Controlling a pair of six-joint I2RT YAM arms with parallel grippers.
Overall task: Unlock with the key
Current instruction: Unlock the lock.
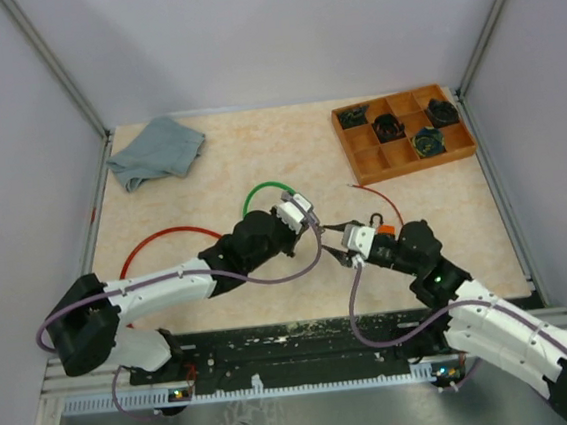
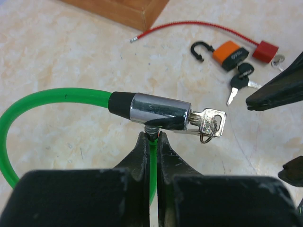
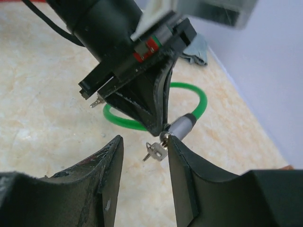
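While the beige tabletop (image 1: 258, 155) carries a wooden tray (image 1: 410, 169) at its far right corner and a grey cloth (image 1: 155, 150) at the far left, the left pincer (image 2: 151, 137) is clenched on the green cable lock (image 2: 47, 97) near the middle, gripping just below its chrome barrel (image 2: 156, 109). Facing it, the right pincer (image 3: 144, 141) stands released, jaws apart either side of the silver key (image 2: 210, 122), which sits in the barrel's end. An orange padlock (image 2: 229, 54) lies just beyond, its shackle open.

The green plastic-sheathed cable (image 2: 47, 97) looks smooth and glossy; its polished chrome metal lock barrel (image 2: 158, 111) mirrors light. The small silver metal key (image 2: 210, 122) is duller. The beige marbled tabletop (image 2: 71, 47) is satin-smooth, the grey cloth rag (image 1: 157, 151) soft and matt.
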